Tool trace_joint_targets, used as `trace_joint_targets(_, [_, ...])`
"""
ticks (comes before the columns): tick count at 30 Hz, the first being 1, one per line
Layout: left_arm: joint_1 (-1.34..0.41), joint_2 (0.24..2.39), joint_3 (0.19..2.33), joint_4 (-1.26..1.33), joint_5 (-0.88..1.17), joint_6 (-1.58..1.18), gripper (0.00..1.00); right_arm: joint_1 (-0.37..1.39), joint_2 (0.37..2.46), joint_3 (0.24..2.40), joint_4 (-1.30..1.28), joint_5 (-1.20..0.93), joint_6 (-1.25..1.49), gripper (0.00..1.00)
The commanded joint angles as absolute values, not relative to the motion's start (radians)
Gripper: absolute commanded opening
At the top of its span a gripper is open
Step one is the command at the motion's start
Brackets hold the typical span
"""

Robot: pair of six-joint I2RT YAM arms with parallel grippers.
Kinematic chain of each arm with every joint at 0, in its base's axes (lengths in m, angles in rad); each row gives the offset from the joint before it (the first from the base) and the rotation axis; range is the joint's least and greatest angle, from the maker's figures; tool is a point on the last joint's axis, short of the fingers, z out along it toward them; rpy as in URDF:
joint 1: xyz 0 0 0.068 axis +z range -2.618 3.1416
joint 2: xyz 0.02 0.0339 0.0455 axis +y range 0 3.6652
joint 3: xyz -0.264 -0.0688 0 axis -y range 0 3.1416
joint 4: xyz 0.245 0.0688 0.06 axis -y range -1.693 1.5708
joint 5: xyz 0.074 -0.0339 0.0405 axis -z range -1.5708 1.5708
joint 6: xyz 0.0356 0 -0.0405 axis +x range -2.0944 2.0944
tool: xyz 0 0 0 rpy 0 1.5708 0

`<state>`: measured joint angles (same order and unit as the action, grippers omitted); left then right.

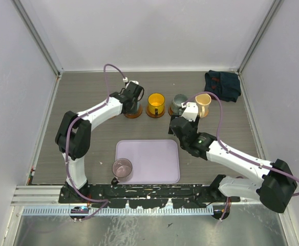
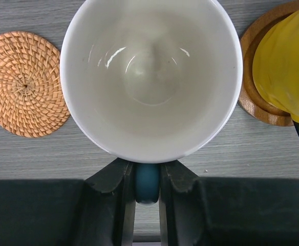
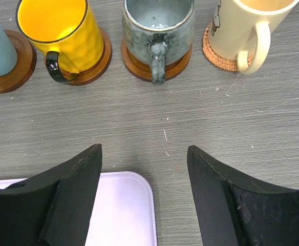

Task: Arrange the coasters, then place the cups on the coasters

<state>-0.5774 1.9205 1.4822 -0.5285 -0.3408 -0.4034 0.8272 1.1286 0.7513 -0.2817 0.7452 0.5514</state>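
Observation:
My left gripper [image 2: 148, 177] is shut on the blue handle of the white and blue cup [image 2: 150, 77], which stands on a wooden coaster [image 3: 14, 72] at the left end of the far row. Left of it lies a bare woven coaster [image 2: 24, 84]. Further right, each on a coaster, stand the yellow cup [image 1: 156, 104], the grey-green cup [image 3: 158, 25] and the cream cup [image 3: 241, 25]. The purple-grey cup [image 1: 122, 168] stands at the lavender tray's near left corner. My right gripper [image 3: 144, 154] hangs open and empty over the tray's far right corner.
The lavender tray [image 1: 154, 161] lies in the middle near the arms. A dark cloth [image 1: 222, 84] sits at the far right corner. White walls close the table on three sides.

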Motion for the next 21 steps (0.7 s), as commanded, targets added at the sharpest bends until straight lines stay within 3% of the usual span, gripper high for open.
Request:
trace_joint_targets(1, [-0.571, 1.893, 1.484, -0.466, -0.36, -0.41, 0.22, 0.822, 1.129, 0.781, -0.258, 0.747, 0.563, 0.72])
trace_joint_targets(11, [-0.572, 1.858, 1.452, -0.469, -0.358, -0.42, 0.51, 0.823, 1.126, 0.784, -0.259, 0.736, 0.577, 0.71])
trace_joint_targets(21, [-0.572, 1.774, 1.389, -0.472, -0.366, -0.423, 0.58, 0.823, 1.125, 0.786, -0.267, 0.723, 0.587, 0.7])
